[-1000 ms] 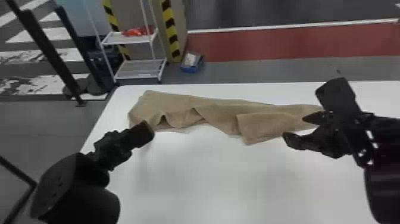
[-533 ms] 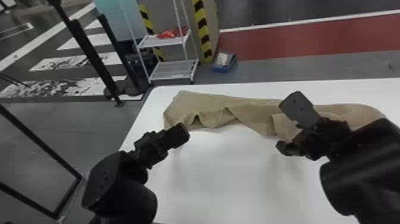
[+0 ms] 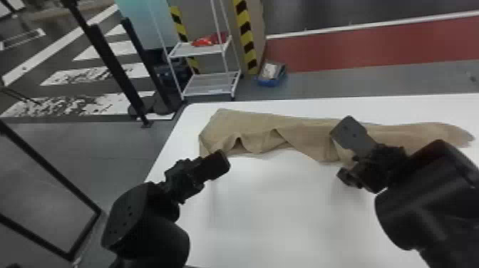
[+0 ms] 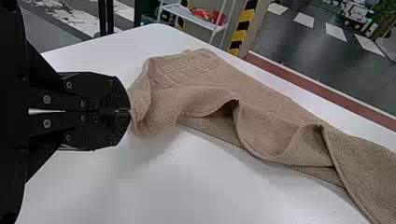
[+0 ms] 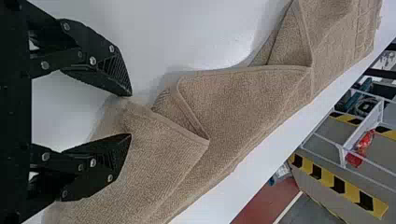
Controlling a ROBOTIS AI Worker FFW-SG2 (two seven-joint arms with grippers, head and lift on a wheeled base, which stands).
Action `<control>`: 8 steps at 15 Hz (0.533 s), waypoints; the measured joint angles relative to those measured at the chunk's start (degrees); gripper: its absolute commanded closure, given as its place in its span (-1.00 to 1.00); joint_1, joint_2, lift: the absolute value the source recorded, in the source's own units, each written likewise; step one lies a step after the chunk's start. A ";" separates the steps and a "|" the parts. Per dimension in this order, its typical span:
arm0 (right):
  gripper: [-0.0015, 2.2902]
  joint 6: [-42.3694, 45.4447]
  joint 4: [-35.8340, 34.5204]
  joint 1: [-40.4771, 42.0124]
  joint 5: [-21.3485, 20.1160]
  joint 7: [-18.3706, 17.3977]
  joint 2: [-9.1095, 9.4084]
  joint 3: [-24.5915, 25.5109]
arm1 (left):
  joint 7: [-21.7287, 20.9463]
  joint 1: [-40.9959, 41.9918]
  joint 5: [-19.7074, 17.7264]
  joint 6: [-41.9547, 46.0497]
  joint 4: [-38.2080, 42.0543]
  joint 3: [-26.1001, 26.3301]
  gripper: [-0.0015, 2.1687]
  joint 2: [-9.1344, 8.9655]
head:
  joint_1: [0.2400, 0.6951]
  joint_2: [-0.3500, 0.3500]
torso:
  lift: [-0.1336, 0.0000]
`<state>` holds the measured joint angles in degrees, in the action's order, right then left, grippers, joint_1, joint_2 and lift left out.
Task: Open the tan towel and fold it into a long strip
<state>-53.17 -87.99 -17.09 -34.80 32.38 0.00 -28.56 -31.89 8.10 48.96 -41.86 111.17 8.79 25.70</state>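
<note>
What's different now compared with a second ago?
The right gripper has moved to the robot's left along the tan towel, away from its right end. The head view has swung left too. The left gripper and the folds on the towel's left part look unchanged.

1. And the right end effector (image 3: 338, 153) has slid left along the towel (image 3: 249, 123), from by its right end to the folded-over edge!
2. Look there, the towel's right end has come out from behind it and now shows beyond, on the far side of the right arm (image 3: 427, 199).
3. That arm has swung in too, more of it showing across the lower right.
4. The head view itself has turned left, so the table (image 3: 278, 221) sits farther right in it.
</note>
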 measured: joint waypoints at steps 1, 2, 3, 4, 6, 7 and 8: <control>0.10 0.07 0.09 -0.07 0.00 0.16 0.00 0.00 | 0.00 -0.07 0.00 0.04 -0.05 0.09 0.90 -0.01 | 1.00 0.92 | -0.87; 0.24 0.05 0.06 0.00 0.00 0.65 0.00 0.10 | 0.04 -0.15 -0.02 0.06 -0.07 0.12 0.90 -0.03 | 1.00 0.92 | -0.87; 0.24 -0.13 -0.60 0.53 0.00 1.10 0.00 0.40 | 0.07 -0.16 -0.05 0.06 -0.06 0.07 0.90 -0.02 | 1.00 0.93 | -0.87; 0.24 -0.38 -1.61 1.10 0.03 1.81 0.00 0.75 | 0.07 -0.15 -0.06 0.06 -0.05 -0.04 0.90 0.03 | 1.00 0.94 | -0.87; 0.25 -1.81 -4.13 2.08 0.07 3.89 -0.02 2.35 | 0.07 -0.03 -0.07 0.08 -0.05 -0.30 0.90 0.23 | 1.00 0.94 | -0.87; 0.25 -2.41 -5.42 2.59 0.13 4.52 -0.27 3.46 | 0.07 -0.02 -0.08 0.16 -0.07 -0.34 0.90 0.28 | 1.00 0.94 | -0.87; 0.25 -3.09 -7.64 3.51 0.62 5.28 -1.14 5.16 | 0.07 -0.01 -0.09 0.28 -0.12 -0.36 0.90 0.30 | 1.00 0.89 | -0.87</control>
<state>-56.26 -95.64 -13.58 -34.18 37.66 -1.14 -23.40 -31.82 8.09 48.87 -41.58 111.06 8.43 26.00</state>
